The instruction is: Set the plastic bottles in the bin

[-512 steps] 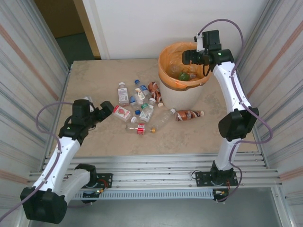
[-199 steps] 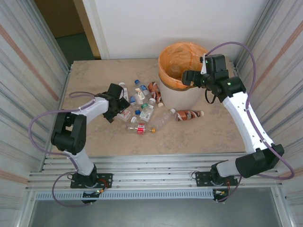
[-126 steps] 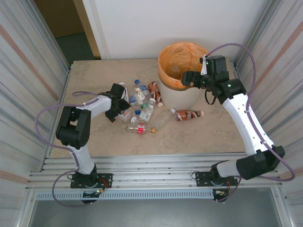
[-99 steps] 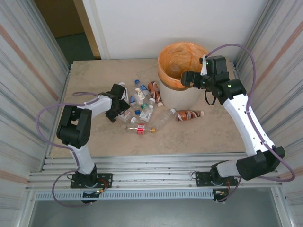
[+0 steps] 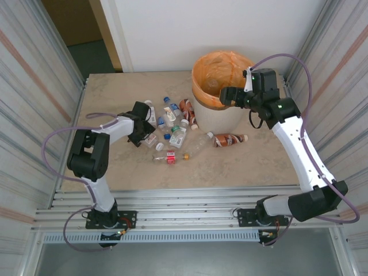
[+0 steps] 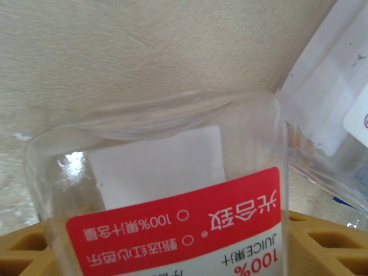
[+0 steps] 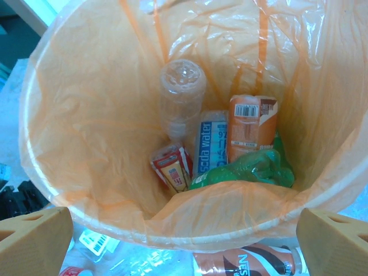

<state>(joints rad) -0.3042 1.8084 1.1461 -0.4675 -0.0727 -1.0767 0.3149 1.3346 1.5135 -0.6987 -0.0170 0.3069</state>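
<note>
Lifting could drop the clear red-labelled plastic bottle, centre-left on the beige bench: whether the straddling left pincer has clamped is unclear. The right pincer gapes above the orange-lined bin.

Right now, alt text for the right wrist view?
Looking down into the orange-lined bin: a clear bottle, blue-labelled bottle, orange-labelled bottle, crushed green bottle and small red-labelled bottle sit inside. The right gripper is open.
</note>
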